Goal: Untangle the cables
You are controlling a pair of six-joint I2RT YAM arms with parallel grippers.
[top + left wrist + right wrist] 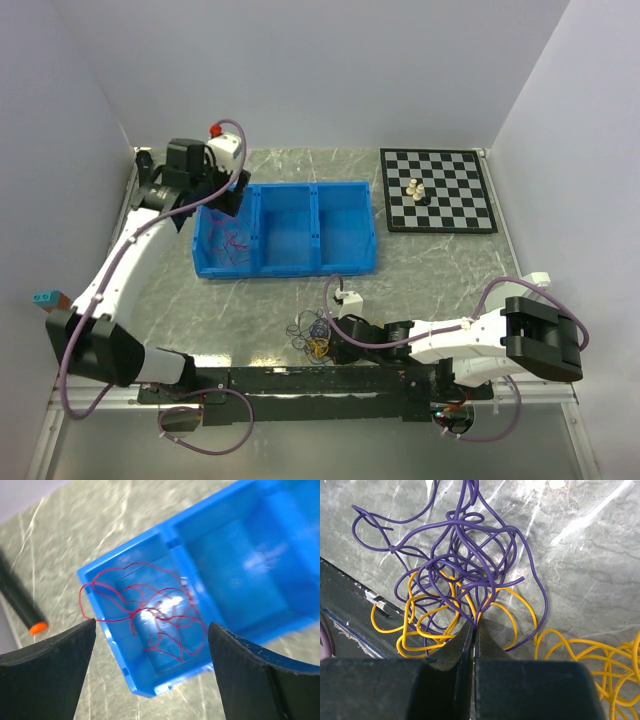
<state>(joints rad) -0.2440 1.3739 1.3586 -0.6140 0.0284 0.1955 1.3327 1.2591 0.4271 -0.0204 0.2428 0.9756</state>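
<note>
L gripper was wide open above the red wire, which lay in the blue bin's end compartment. R gripper was pinched shut on the purple-yellow tangle on the table. Wires judged light, springy, snag-prone; take single outer loops.

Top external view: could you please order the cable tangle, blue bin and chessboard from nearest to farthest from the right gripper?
From the right gripper:
1. Purple and yellow cable tangle, at its fingertips.
2. Blue bin, beyond, mid-table.
3. Chessboard, far right corner.
</note>
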